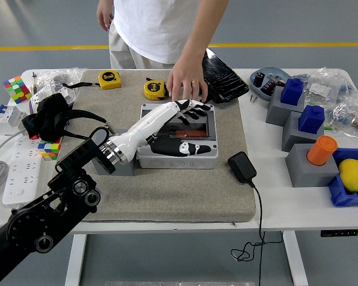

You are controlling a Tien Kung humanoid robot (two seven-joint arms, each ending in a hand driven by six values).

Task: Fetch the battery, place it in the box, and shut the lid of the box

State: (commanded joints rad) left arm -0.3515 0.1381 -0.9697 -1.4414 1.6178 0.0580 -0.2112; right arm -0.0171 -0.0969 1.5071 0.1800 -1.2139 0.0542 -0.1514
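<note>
The grey box (178,156) sits mid-mat, its clear lid shut, with something orange-red (188,133) inside. My left hand (197,126) lies over the lid. Its black fingers (195,111) are spread at the far rim and its thumb (182,147) runs along the near rim; it holds nothing that I can see. A person's hand (185,83) rests just behind the box's far edge, beside a black glossy piece (224,76). Dark cylinders that look like batteries (264,81) lie in a grey dish at the back right. I cannot tell whether a battery is in the box.
Two yellow tape measures (155,89) lie behind the box. A black charger (241,167) with its cable lies right of it. Grey blocks with blue and orange pieces (307,137) stand at the right. A power strip (21,173), cubes and a black cloth (48,113) sit left.
</note>
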